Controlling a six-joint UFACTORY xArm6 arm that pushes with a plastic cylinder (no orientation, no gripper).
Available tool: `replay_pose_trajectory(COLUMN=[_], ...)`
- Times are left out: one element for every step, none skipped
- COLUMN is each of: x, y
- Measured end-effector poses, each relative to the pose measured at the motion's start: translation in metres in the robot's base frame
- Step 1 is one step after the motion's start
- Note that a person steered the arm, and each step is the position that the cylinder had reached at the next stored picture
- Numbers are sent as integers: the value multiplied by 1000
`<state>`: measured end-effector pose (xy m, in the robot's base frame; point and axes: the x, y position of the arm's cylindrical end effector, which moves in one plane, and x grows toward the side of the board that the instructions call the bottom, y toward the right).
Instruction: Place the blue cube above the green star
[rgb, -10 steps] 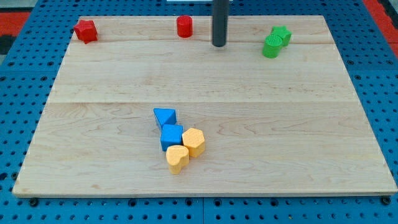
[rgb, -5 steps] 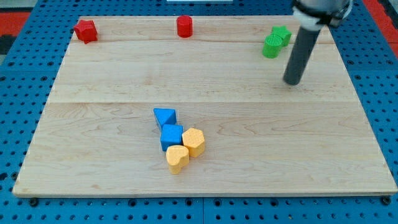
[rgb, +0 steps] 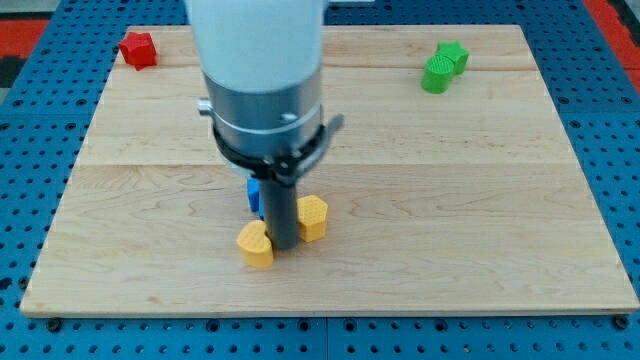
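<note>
My tip (rgb: 283, 246) stands low in the middle of the board, between two yellow blocks: a heart-like one (rgb: 255, 244) touching it on the left and a six-sided one (rgb: 313, 217) on its right. A sliver of blue block (rgb: 254, 195) shows just left of the rod; I cannot tell whether it is the blue cube or the blue triangle, and the rest is hidden behind the arm. The green star (rgb: 454, 54) sits at the view's top right, far from the tip.
A green cylinder (rgb: 436, 75) touches the green star at its lower left. A red block (rgb: 137, 49) lies at the top left corner. The arm's wide body (rgb: 262, 80) hides the top middle of the wooden board (rgb: 480, 220).
The tip has swung from the right side near the green blocks down to the yellow and blue cluster. The yellow heart has shifted left. The arm now covers the red cylinder.
</note>
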<state>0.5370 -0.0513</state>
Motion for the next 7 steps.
replay_pose_trajectory(x=[1, -7, -32, -65, -100, -128, -183], y=[-12, -38, -1, 33, 53, 93, 93])
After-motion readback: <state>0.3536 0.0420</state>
